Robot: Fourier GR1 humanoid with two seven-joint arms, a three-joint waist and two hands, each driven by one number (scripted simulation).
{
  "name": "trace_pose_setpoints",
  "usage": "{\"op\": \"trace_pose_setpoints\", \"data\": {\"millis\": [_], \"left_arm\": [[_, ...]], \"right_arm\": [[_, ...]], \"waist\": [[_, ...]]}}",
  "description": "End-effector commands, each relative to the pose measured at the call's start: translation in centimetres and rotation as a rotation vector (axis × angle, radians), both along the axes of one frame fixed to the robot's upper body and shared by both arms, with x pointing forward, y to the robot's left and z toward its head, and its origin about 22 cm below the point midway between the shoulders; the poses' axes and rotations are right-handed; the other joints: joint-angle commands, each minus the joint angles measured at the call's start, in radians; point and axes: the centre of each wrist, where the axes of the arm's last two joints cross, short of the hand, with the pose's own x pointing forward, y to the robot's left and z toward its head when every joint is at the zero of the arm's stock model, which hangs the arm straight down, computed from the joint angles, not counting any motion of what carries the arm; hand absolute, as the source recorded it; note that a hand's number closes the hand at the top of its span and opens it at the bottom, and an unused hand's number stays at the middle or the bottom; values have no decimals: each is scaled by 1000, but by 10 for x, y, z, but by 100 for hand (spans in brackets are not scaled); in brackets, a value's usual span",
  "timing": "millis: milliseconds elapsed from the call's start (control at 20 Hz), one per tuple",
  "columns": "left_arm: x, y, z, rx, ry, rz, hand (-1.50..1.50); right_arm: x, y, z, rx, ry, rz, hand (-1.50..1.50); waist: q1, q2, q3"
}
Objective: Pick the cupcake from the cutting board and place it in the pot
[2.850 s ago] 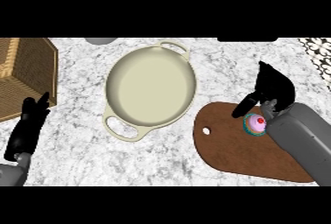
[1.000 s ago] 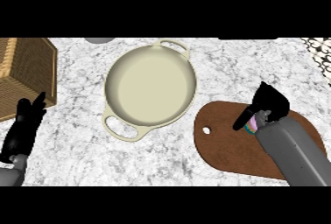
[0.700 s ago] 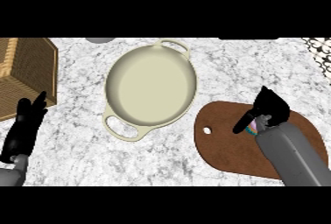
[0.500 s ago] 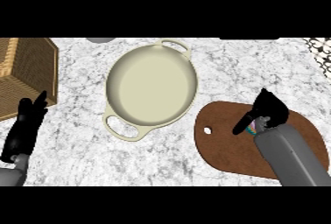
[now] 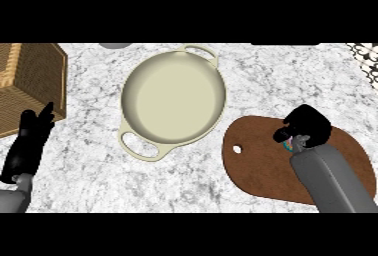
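The cream two-handled pot [image 5: 173,97] stands empty on the marble counter, left of the brown cutting board [image 5: 255,167]. My right hand [image 5: 304,126] is over the board's upper part, with its fingers curled down round the cupcake [image 5: 287,145]. Only a thin coloured sliver of the cupcake shows under the palm. At the view's left edge my left hand [image 5: 29,142] rests open with its fingers pointing up, far from the pot and board.
A wicker basket [image 5: 29,80] sits at the upper left, close above my left hand. A small grey object [image 5: 114,45] peeks in at the top edge, and a dark patterned thing [image 5: 365,57] shows at the top right corner.
My right hand has come down over the cupcake and its fingers have curled round it, hiding the pink top. The left hand, pot and board have stayed put.
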Motion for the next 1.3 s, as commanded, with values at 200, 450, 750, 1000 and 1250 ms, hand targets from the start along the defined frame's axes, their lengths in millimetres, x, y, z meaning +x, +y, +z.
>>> {"op": "trace_pose_setpoints", "data": {"millis": [200,450,750,1000,1250], "left_arm": [[-3,-3,10,-6,0,-3,0],[-4,0,-14,5,10,19,0],[-11,-1,-6,6,14,23,0],[-13,11,-1,20,7,13,0],[-6,18,5,5,3,10,0]], "right_arm": [[4,10,12,-179,38,-52,150],[-44,3,18,-99,-47,210,150],[-117,-3,12,-75,-154,434,150],[-127,-9,45,-185,-347,394,150],[-145,13,105,-192,-683,473,150]], "waist": [[1,-1,0],[-10,-2,0],[-17,-5,0],[-8,-3,0],[-9,-5,0]]}}
